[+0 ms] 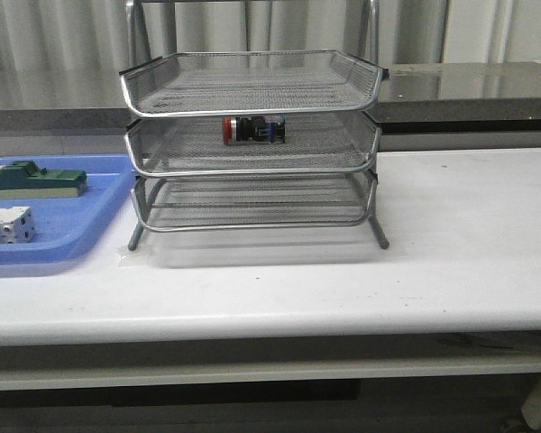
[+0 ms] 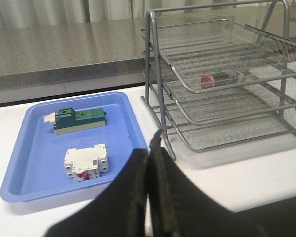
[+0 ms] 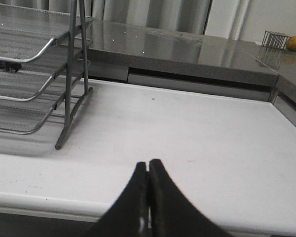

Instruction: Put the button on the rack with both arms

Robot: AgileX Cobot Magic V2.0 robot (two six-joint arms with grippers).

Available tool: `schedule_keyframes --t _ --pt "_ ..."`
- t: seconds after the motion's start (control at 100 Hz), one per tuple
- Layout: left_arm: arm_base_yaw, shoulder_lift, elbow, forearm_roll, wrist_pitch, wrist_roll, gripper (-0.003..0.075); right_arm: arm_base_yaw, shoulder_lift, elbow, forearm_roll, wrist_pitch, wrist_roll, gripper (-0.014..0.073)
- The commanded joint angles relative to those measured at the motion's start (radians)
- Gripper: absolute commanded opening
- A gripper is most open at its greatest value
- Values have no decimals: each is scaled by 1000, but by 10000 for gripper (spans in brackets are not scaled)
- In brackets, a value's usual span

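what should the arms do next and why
Probably nothing beyond holding back: the button already lies on its side in the rack's middle tier, and both the left tool and right tool are shut, empty and clear of the rack.

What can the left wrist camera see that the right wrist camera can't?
Only the left wrist view shows the blue tray with the green block and white component, plus the button's red cap on the middle tier. Only the right wrist view shows an orange fruit on the far counter. Both show the rack, the white table and a shut gripper.
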State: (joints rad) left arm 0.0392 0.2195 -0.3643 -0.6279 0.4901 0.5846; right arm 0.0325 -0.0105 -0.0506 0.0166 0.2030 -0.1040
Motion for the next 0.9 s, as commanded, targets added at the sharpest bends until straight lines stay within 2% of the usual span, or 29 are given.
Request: schedule_keyframes --t 0.0,0.25,0.89 --pt "2 9 -26 -31 -65 -3 -20 -6 -17 0 -25 -112 9 -61" --pt "2 9 -26 -31 -65 -3 -20 -6 -17 80 -25 -211 20 -61" --pt "2 9 -25 -31 -65 -3 -20 -6 -17 78 -26 -203 33 -61"
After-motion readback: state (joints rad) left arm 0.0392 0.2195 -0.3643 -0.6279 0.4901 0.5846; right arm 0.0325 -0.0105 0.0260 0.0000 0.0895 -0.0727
